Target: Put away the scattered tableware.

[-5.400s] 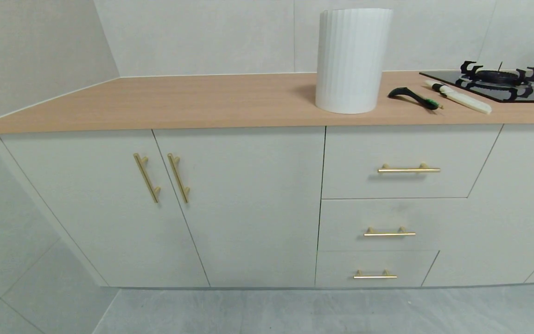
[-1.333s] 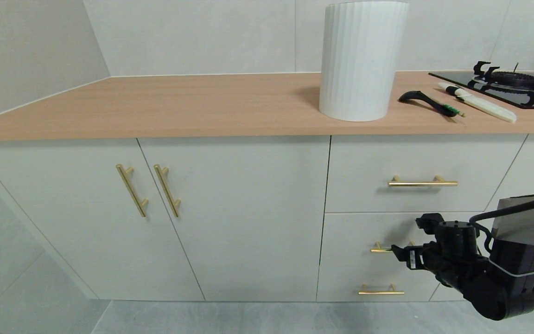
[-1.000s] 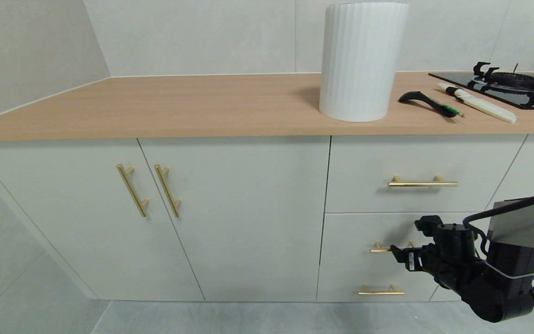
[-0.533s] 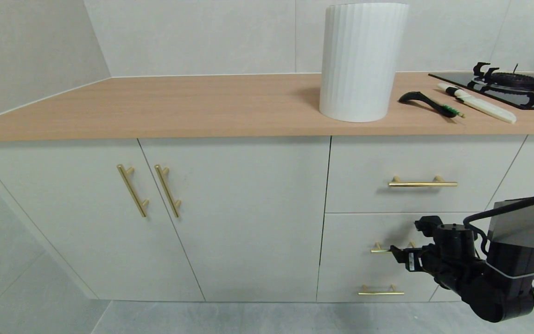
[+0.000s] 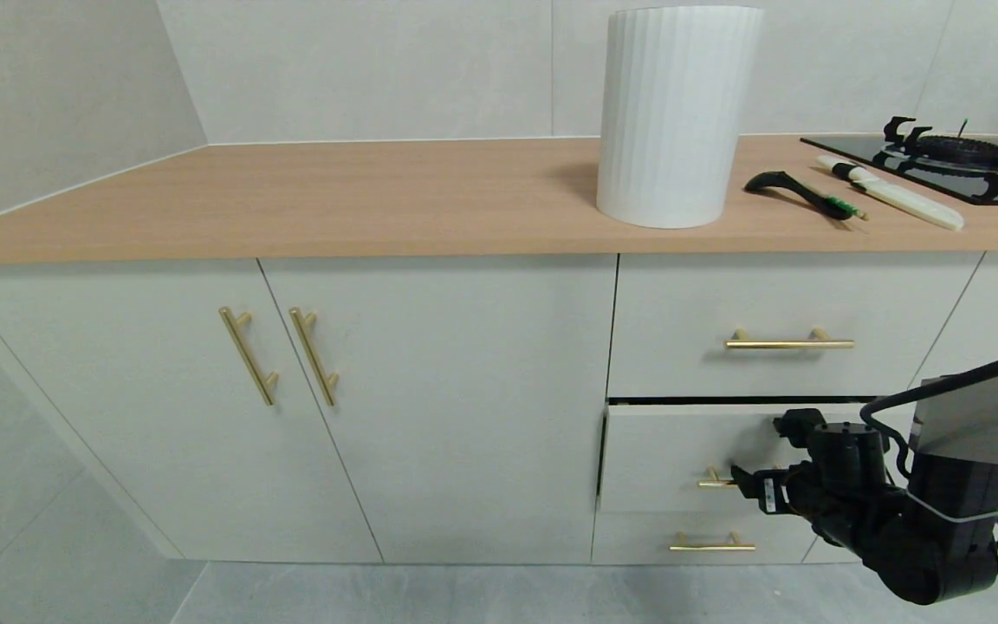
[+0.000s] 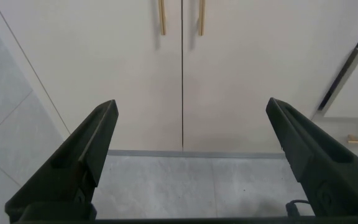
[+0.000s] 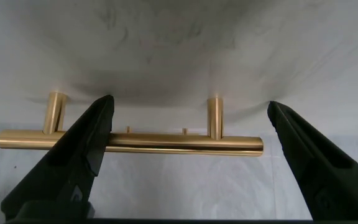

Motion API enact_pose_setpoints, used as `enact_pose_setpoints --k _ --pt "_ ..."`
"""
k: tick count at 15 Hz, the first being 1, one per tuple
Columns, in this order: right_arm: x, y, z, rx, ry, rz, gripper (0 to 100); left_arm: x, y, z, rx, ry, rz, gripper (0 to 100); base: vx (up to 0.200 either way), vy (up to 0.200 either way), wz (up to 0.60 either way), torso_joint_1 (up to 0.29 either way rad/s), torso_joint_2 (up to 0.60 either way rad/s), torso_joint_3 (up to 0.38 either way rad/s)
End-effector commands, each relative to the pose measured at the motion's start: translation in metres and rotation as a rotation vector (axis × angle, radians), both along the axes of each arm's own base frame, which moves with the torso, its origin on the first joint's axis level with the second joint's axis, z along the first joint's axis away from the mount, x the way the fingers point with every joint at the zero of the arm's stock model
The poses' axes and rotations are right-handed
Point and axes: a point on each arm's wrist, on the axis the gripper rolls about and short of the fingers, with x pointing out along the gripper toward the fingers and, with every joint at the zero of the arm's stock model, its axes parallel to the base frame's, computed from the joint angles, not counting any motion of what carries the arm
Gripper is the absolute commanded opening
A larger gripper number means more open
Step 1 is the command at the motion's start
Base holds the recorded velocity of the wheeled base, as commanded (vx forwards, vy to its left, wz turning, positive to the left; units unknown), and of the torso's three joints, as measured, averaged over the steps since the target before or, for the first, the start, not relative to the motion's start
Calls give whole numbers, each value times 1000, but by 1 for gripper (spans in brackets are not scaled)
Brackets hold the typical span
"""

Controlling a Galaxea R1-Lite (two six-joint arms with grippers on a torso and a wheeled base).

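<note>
Right jaws: positioned at the front of the middle drawer (image 5: 664, 455), low on the right side of the cabinet. The two fingers (image 7: 79, 162) are spread wide and clamp nothing. The brass drawer handle (image 7: 166, 142) runs across the gap between them, and one end of the bar passes behind a finger (contact with the bar cannot be confirmed).

Middle drawer: stands slightly out from the cabinet face, with a dark gap along its top edge. The top drawer (image 5: 724, 303) above it sits flush.

Left jaws: fingers (image 6: 79, 162) spread wide, holding nothing. They face the pair of cabinet doors (image 6: 182, 74) from well above the floor (image 6: 185, 186).

Tableware: two items lie on the tabletop (image 5: 334, 195) at its right end.
- A black utensil with a green tip (image 5: 798, 192) lies just right of the tall white ribbed container (image 5: 677, 113).
- A long white utensil (image 5: 893, 192) lies just right of the black one, apart from it, and near the edge of the gas hob (image 5: 958, 156).
</note>
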Motion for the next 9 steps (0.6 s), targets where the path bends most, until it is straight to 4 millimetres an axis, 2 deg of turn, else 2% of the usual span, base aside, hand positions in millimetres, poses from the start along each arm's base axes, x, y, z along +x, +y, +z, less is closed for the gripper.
enact_pose_setpoints --k 1,2,6,9 --pt "-1 0 2 0 -3 1 100 0 0 0 0 1 1 100 0 0 0 0 0 0" --pt "-3 0 4 0 0 1 100 0 0 0 0 1 1 100 0 0 0 0 0 0" --pt "-18 -2 38 2 28 12 100 0 0 0 0 1 1 100 0 0 0 0 0 0" --pt "-45 2 88 31 68 89 100 0 0 0 0 1 1 100 0 0 0 0 0 0"
